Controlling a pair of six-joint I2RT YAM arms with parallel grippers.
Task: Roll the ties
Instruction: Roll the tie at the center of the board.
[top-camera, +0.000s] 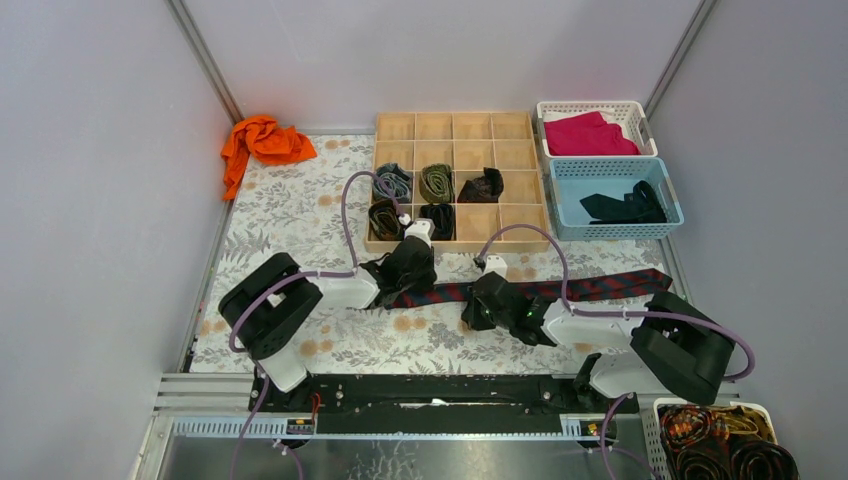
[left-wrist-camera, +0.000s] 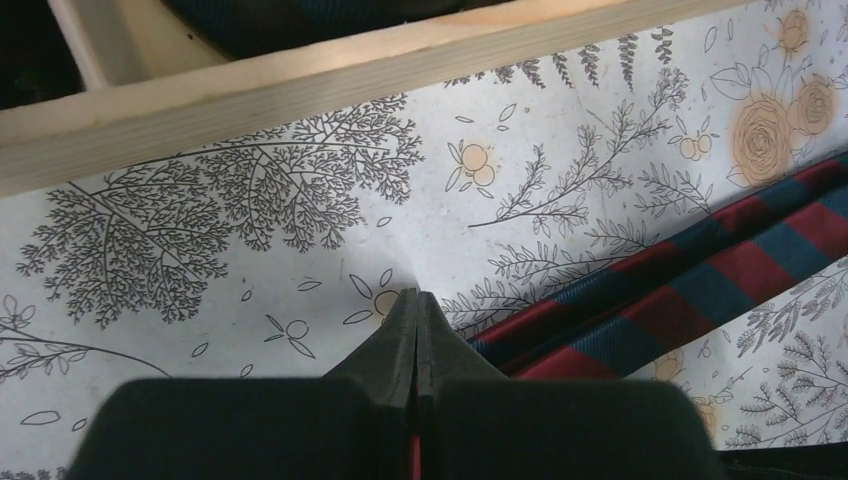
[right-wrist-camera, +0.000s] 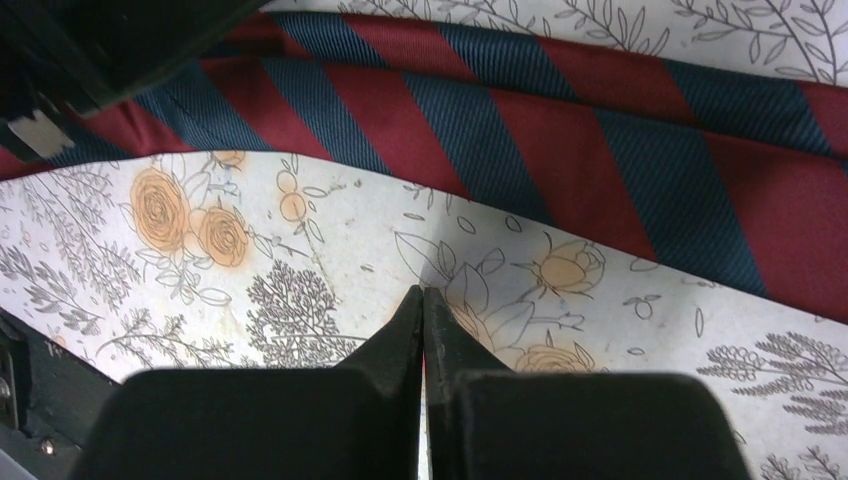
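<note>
Both sets of fingers are pressed together. Left gripper (left-wrist-camera: 415, 300): tips low over the white floral-print mat (left-wrist-camera: 300, 230). The navy necktie with red diagonal stripes (left-wrist-camera: 740, 270) comes in from the right of frame and passes under it. A thin red sliver shows in the finger seam; can't tell if fabric is caught. Right gripper (right-wrist-camera: 422, 298): tips over bare mat, nothing visible between them, striped necktie just above in frame.

Top view: the necktie lies flat as a long strip across centre-right. The left gripper is at its left end and the right gripper further along, just below it.

Upper centre: the pale wooden grid organiser (top-camera: 455, 118) holds coiled ties: grey-blue coil (top-camera: 393, 182), olive coil (top-camera: 436, 182), brown coil (top-camera: 385, 220), black coil (top-camera: 437, 220), and a looser black bundle (top-camera: 482, 186).
</note>
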